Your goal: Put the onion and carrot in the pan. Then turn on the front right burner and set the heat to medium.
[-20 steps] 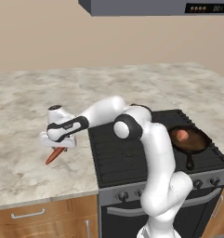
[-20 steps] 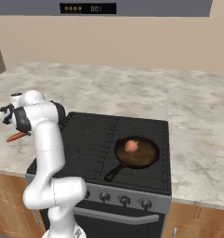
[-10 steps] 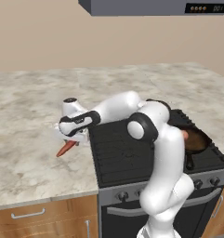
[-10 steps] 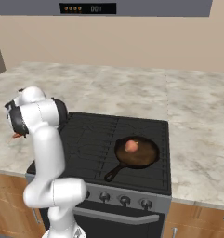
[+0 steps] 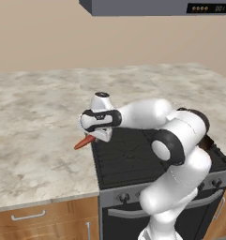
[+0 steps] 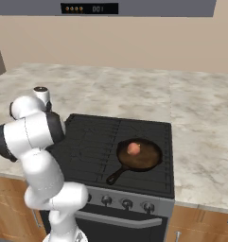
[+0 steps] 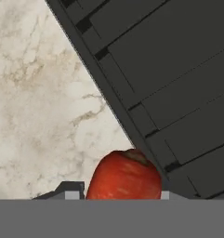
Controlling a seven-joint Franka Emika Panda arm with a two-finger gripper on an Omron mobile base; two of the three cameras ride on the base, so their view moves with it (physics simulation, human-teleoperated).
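Left base view: gripper [image 5: 96, 136] clamped on carrot [image 5: 84, 141], above counter [image 5: 34, 136] beside cooktop [image 5: 128, 154]

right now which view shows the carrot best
The left base view: the carrot hangs from the tool, its whole tapered length visible above the counter. The hand view has its blunt end close up.

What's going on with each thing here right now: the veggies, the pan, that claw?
carrot: held off the counter, tip pointing out from the gripper
gripper: shut on the carrot, at the cooktop's left edge
onion: lying in the pan
pan: on the cooktop, handle toward the front
cooktop: no flame seen
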